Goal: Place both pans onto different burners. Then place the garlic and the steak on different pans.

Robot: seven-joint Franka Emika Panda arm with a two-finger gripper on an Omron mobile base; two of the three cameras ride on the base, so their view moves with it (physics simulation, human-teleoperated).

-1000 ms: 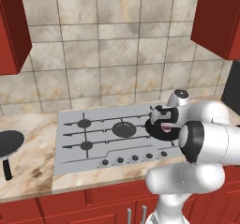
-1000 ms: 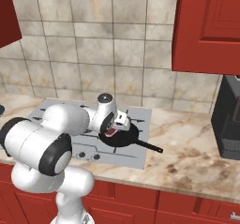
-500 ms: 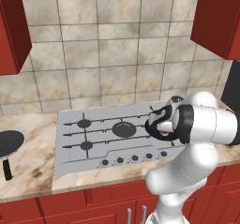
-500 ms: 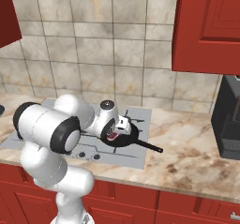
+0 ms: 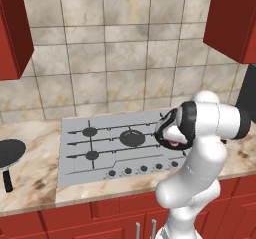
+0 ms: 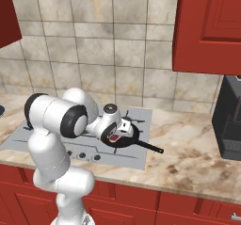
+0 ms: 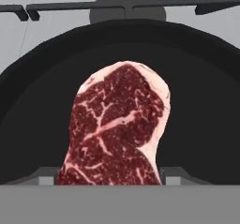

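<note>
A black pan [image 6: 135, 134] sits on the right burner of the silver cooktop [image 5: 75, 170], its handle [image 6: 151, 147] pointing right. My gripper [image 6: 113, 136] hangs low over this pan, shut on the red steak [image 7: 117, 124]. In the hand view the steak hangs between my fingertips [image 7: 174, 175] with the pan's floor [image 7: 201, 115] close behind it. The second pan [image 5: 10, 152] lies on the counter left of the cooktop. The large centre burner [image 5: 132, 138] is bare. The garlic is out of view.
My arm's elbow [image 5: 215, 123] covers the right end of the cooktop in the left base view. A row of knobs [image 5: 142, 169] lines the cooktop's front. A dark appliance [image 6: 229, 120] stands on the counter at the right. Tiled wall behind, red cabinets above.
The gripper has sunk a little lower into the right pan with the steak still held. The elbow has risen higher. Both pans are where they were.
</note>
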